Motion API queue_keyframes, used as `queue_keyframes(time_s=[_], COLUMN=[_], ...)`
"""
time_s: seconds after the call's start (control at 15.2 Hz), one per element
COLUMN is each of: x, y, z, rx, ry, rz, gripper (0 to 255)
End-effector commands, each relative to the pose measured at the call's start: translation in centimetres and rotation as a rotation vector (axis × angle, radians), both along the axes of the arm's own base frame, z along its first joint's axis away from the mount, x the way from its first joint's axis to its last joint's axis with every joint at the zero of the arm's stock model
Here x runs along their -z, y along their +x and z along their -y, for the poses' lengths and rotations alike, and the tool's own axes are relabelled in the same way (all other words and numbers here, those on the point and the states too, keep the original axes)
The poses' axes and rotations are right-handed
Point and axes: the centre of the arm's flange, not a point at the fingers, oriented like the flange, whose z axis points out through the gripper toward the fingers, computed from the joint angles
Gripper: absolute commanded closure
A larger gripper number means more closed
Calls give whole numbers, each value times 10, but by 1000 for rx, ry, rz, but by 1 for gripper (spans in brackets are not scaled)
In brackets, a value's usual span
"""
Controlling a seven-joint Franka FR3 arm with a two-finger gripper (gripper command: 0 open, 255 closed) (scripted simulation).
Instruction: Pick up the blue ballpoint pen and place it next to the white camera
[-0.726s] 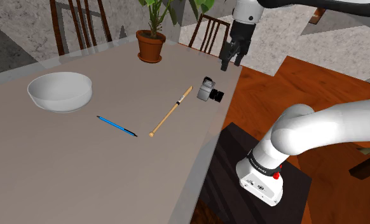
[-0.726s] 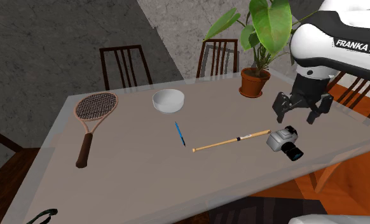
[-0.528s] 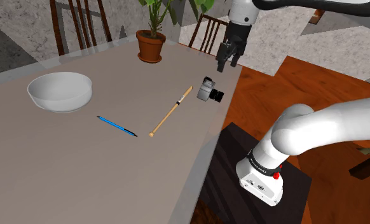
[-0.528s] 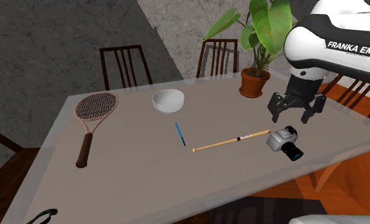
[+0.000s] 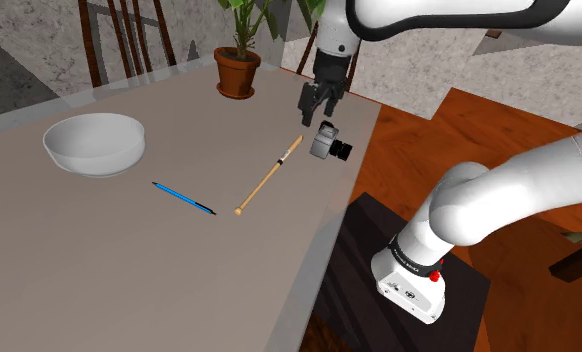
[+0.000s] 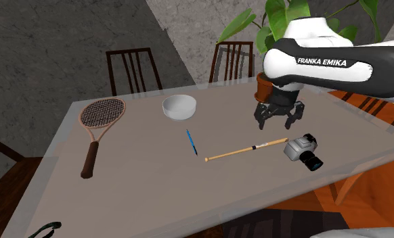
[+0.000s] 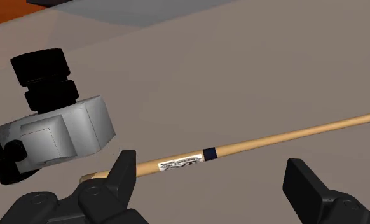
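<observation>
In the second exterior view, the big white arm covers most of the plant pot. The leaves of the plant run off the top edge. The arm is cut off at the right edge too. A dark thing at the near left corner is cut by the bottom edge (I cannot tell what it is).

In the wrist view, one end of the wooden bat hides behind a black finger of the gripper.

In the shoulder view, the blue pen is small but shows its tip.
</observation>
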Motion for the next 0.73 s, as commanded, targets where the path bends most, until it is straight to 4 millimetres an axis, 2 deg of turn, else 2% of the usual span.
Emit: queue_keyframes(time_s=[0.0, 0.66], x=[12, 63], y=[11, 63], z=[-19, -122], rx=[-22, -134], ry=[6, 33], rz=[9, 49], gripper=[0, 0])
